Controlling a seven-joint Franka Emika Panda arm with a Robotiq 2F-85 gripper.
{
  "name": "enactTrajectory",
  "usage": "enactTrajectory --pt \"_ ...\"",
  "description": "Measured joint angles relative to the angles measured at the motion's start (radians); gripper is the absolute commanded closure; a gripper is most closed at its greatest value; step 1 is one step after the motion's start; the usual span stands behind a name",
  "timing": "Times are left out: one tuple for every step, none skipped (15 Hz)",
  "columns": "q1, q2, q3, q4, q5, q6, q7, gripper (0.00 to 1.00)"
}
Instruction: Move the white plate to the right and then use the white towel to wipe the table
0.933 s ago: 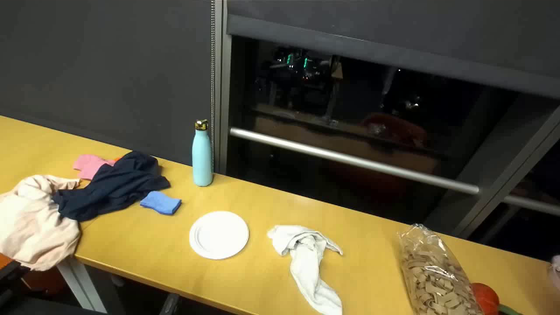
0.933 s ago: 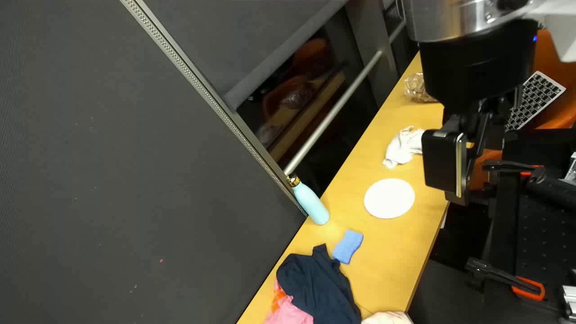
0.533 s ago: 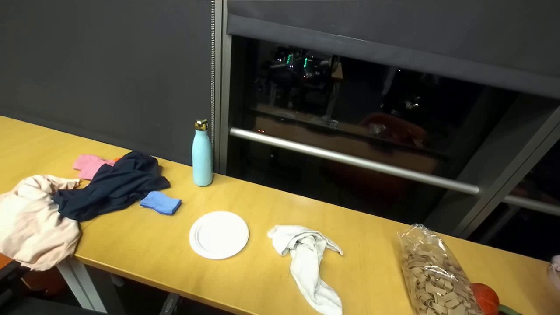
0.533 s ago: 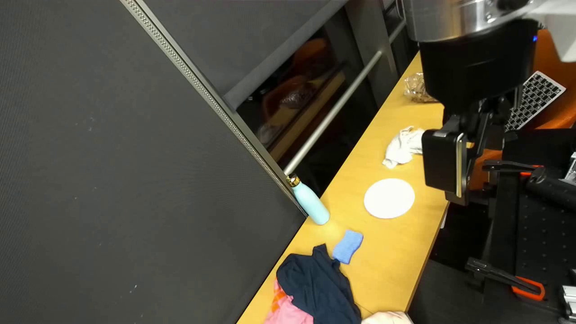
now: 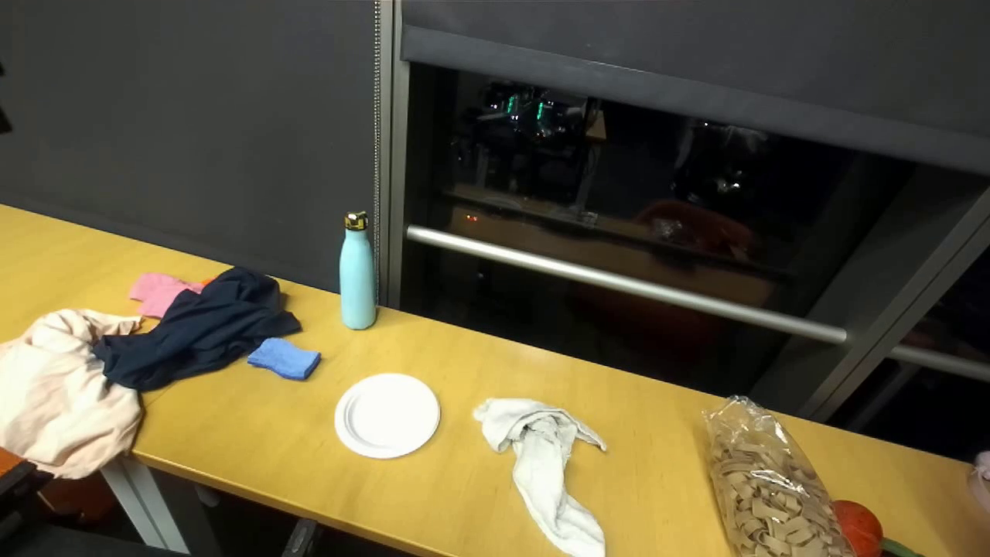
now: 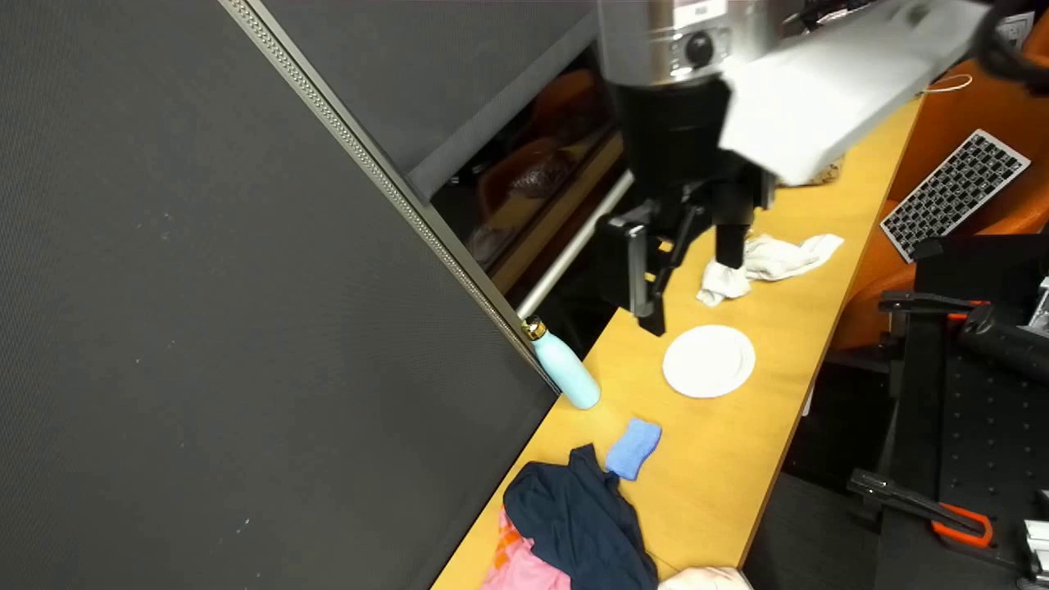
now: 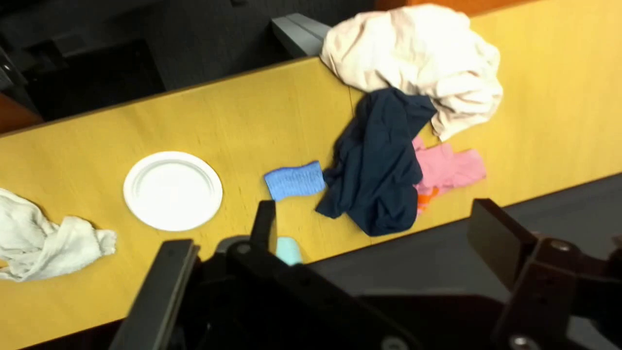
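Observation:
The white plate [image 5: 387, 415] lies flat on the yellow table [image 5: 433, 503]; it also shows in an exterior view [image 6: 709, 361] and in the wrist view [image 7: 173, 191]. The crumpled white towel [image 5: 541, 464] lies on the table beside the plate, apart from it. It also shows in an exterior view [image 6: 783, 258], partly behind the arm, and in the wrist view [image 7: 53, 243], cut off at the left edge. My gripper [image 7: 374, 214] is open with nothing between its fingers. It hangs in the air above the table's window side, and also shows in an exterior view [image 6: 684, 287].
A light blue bottle [image 5: 357, 275] stands upright near the window. A blue sponge [image 5: 284, 358], a navy cloth [image 5: 205, 329], a pink cloth [image 5: 162, 292] and a cream cloth [image 5: 69, 394] lie beyond the plate. A clear bag [image 5: 773, 480] lies past the towel.
The arm and gripper have moved left in an exterior view, toward the window, uncovering more of the towel there. The plate, towel and other objects have not moved.

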Motion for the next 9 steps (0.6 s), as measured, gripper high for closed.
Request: enactTrajectory --pt "-0.012 0.058 -0.001 0.032 -0.001 0.050 0.002 0.00" --pt "-0.022 0.118 -0.004 0.062 -0.002 0.090 0.004 0.00" --pt "-0.031 0.181 -0.010 0.090 -0.004 0.125 0.008 0.00" --pt "-0.037 0.239 -0.017 0.112 -0.005 0.153 0.013 0.00" --pt "-0.039 0.293 -0.028 0.130 -0.004 0.169 0.019 0.00" --pt "-0.039 0.338 -0.042 0.141 -0.003 0.178 0.022 0.00" --pt "-0.039 0.373 -0.055 0.148 -0.002 0.180 0.026 0.00" --pt "-0.039 0.401 -0.068 0.150 -0.002 0.180 0.032 0.00" --pt "-0.039 0.420 -0.082 0.150 -0.002 0.180 0.038 0.00"
